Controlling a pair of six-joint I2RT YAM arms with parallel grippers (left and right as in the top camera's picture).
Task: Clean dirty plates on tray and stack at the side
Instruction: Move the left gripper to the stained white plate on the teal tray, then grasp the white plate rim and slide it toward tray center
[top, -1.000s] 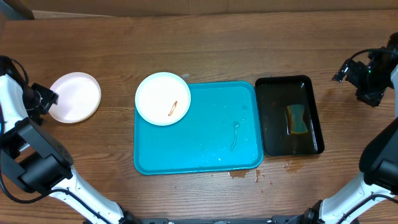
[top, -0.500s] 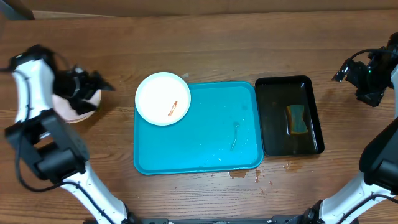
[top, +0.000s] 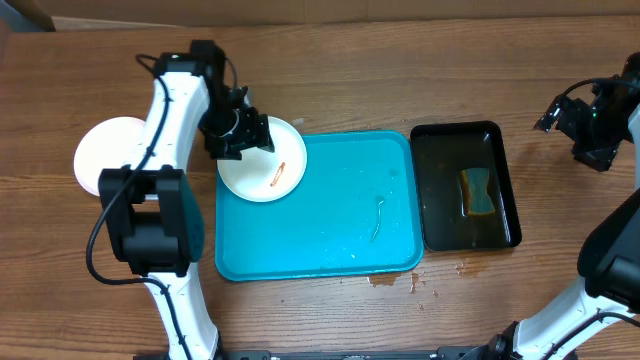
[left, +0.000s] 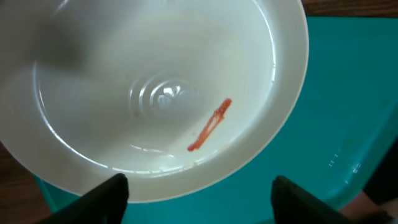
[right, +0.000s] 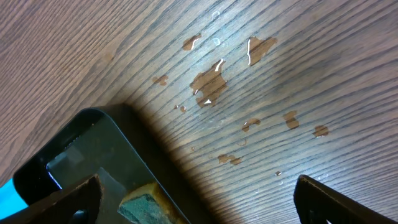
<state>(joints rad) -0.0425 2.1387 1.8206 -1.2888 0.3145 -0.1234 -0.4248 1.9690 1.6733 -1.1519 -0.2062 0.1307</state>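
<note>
Table (top: 400, 80): brown wood-grain top.
- Plate (top: 105, 155): white, near the left end, well apart from the trays.
- Tray (top: 340, 250): turquoise, centre.
- Black tray (top: 455, 127): just beside the turquoise one, on its right.
- Drops (top: 385, 281): brownish wet spots on the wood at the turquoise tray's lower right corner. More of them (right: 208, 81) lie off one corner of the black tray (right: 106, 143).

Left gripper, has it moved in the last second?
Yes. The left gripper swung rightward, away from the clean plate on the left, and is now over the smeared plate at the tray's upper-left corner.
</note>
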